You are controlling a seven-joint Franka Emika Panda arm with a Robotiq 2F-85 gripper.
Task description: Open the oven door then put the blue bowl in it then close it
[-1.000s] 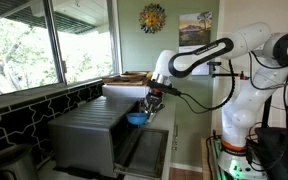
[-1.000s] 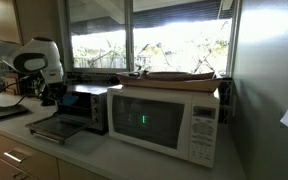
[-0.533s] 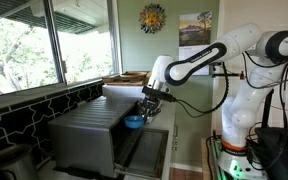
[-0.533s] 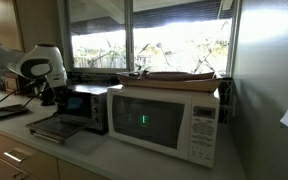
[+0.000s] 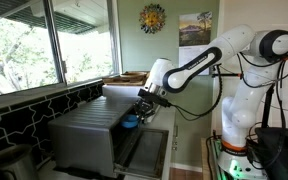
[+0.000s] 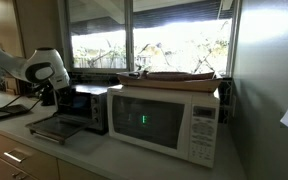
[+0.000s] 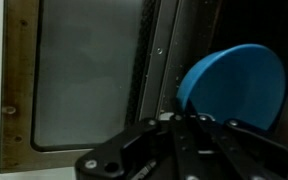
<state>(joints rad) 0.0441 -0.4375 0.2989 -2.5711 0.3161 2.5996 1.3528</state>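
The silver-grey oven (image 5: 84,130) with the ribbed top stands on the counter, and it also shows in an exterior view (image 6: 86,108). The oven door (image 5: 144,150) is folded down flat, also seen in an exterior view (image 6: 52,128). My gripper (image 5: 140,108) is shut on the rim of the blue bowl (image 5: 130,122) and holds it past the open door, just inside the oven's mouth. In the wrist view the blue bowl (image 7: 234,85) sits at the right, just beyond my gripper (image 7: 189,122), with the door's grey panel (image 7: 84,80) to the left.
A white microwave (image 6: 164,120) stands beside the oven with a flat wooden tray (image 6: 174,75) on top. Windows run behind the counter. The robot's base (image 5: 234,125) stands near the counter's end. The counter edge and drawers (image 6: 14,155) lie below the open door.
My gripper has carried the blue bowl lower and into the oven's opening, past the folded-down door. The door has not moved.
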